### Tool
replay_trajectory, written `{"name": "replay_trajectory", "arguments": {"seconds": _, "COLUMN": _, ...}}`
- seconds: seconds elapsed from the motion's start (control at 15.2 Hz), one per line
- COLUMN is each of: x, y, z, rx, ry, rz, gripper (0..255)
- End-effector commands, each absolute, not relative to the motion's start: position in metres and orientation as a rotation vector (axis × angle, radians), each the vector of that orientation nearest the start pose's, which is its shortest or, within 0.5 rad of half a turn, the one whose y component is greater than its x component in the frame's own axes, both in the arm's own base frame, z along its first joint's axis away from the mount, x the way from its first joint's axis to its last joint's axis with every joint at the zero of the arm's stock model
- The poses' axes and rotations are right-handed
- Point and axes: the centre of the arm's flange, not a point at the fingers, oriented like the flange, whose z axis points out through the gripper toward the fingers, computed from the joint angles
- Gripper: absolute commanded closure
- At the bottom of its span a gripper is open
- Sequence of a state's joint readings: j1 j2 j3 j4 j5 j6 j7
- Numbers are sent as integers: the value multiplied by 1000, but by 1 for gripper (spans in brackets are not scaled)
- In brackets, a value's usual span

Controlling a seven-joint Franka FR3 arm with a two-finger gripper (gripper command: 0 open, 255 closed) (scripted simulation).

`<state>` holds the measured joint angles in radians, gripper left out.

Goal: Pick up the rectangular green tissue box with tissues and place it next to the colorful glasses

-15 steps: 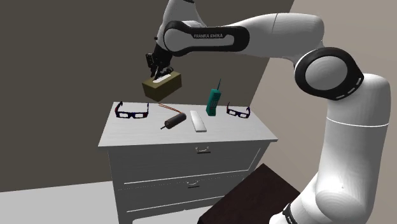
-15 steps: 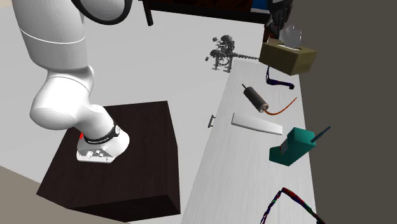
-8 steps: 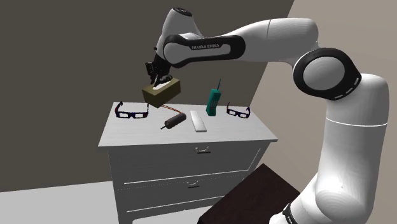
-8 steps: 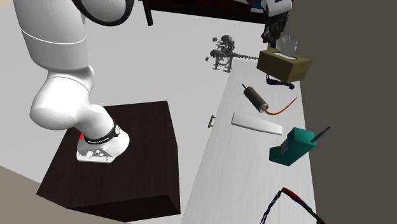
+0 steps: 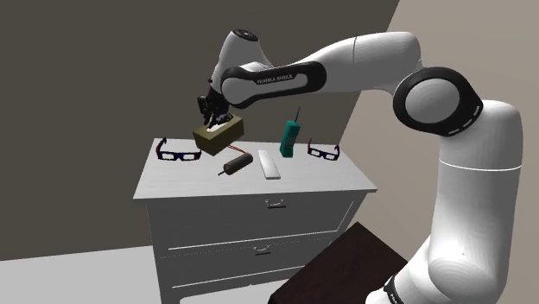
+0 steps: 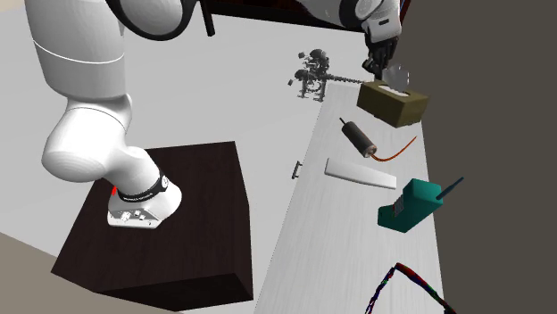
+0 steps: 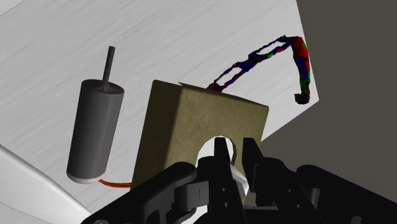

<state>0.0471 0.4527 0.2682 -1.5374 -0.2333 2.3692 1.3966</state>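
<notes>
Shoulder view, box: the olive-green tissue box (image 5: 218, 132) hangs tilted from the gripper (image 5: 210, 110). It is lower than a second ago and sits over the far edge of the dresser (image 5: 320, 177) top.
Shoulder view, goal: the colourful glasses (image 5: 179, 154) lie near the far corner at this view's left, close to where the box is coming down.
Second exterior view, change: the box has sunk toward the top, near the dark cylinder (image 6: 359, 136). Whether it touches cannot be told.
Wrist view, jaws: nearly closed, pinching the white tissue (image 7: 236, 179) at the box's opening, with the glasses just beyond the box.
Meaning: the carry looks almost done; setting down and letting go seem to be what remains.
</notes>
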Motion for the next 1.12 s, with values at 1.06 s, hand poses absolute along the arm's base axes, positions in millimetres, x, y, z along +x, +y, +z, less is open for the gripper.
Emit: {"name": "replay_trajectory", "arguments": {"seconds": 1.06, "x": 690, "y": 190, "z": 373, "rx": -2512, "ry": 1366, "rz": -470, "gripper": 255}}
